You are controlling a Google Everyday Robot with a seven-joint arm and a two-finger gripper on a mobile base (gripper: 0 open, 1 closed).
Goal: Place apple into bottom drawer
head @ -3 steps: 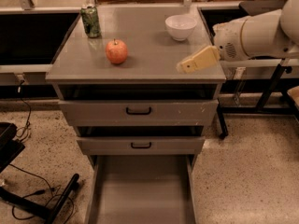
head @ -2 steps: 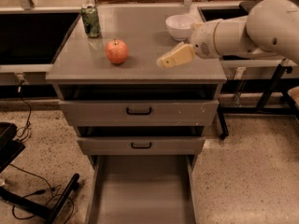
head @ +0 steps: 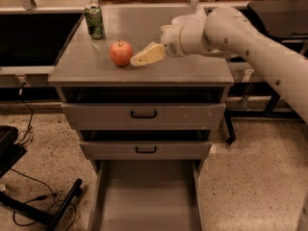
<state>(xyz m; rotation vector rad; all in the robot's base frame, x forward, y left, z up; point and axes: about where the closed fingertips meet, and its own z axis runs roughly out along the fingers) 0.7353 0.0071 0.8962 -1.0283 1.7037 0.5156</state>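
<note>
The red-orange apple (head: 121,52) stands on the grey cabinet top (head: 192,66), left of centre. My gripper (head: 139,58) reaches in from the right on the white arm (head: 231,30); its tan fingertips are just right of the apple, close to it or touching it. The bottom drawer (head: 147,203) is pulled out wide open below, its flat grey floor bare. The two upper drawers with black handles are nearly shut.
A green can (head: 95,21) stands at the back left corner of the cabinet top. A white bowl is mostly hidden behind my arm. Black cables and a black stand (head: 43,208) lie on the speckled floor at left. A dark table leg (head: 230,129) stands right of the cabinet.
My arm has swept left across the cabinet top, bringing the gripper from near the right edge to right beside the apple. The apple has not moved.
</note>
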